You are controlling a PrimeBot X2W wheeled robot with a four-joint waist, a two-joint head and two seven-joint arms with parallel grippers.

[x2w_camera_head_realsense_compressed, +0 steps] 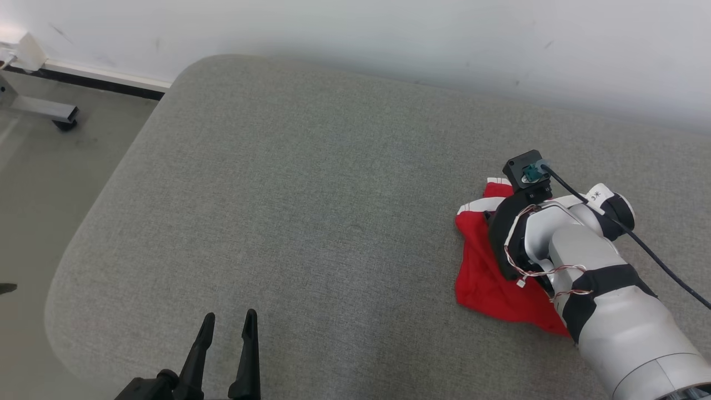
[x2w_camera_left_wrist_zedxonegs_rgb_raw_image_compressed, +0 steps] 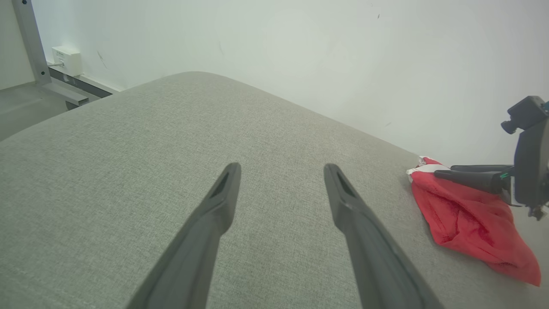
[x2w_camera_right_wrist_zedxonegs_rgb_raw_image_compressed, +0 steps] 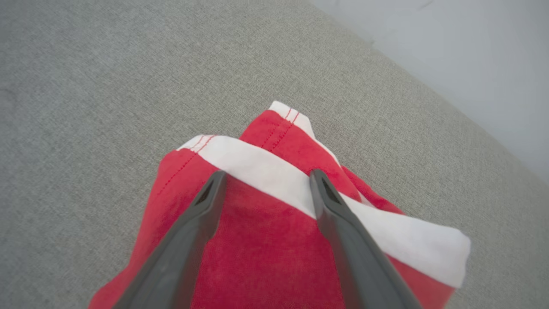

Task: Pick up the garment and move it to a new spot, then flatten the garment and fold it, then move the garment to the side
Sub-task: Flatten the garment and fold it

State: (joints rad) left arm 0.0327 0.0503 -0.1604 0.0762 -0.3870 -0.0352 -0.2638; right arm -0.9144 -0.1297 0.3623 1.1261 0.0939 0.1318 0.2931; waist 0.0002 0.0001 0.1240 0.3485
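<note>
Red crumpled cloth garment with white bands (x2w_camera_head_realsense_compressed: 483, 272) lies bunched at the right of the grey fabric-padded surface (x2w_camera_head_realsense_compressed: 311, 194). The right gripper (x2w_camera_right_wrist_zedxonegs_rgb_raw_image_compressed: 266, 174) hangs over it, jaws wide, holding nothing; the left gripper (x2w_camera_head_realsense_compressed: 229, 315), equally wide and empty, is well apart.

A grey fabric-covered counter (x2w_camera_head_realsense_compressed: 311, 222) with rounded corners stands against a pale wall (x2w_camera_head_realsense_compressed: 389, 33). On it, toward its right side and near the wall edge, lies one crumpled red garment (x2w_camera_head_realsense_compressed: 477, 272) with white bands, bunched in loose folds.
</note>
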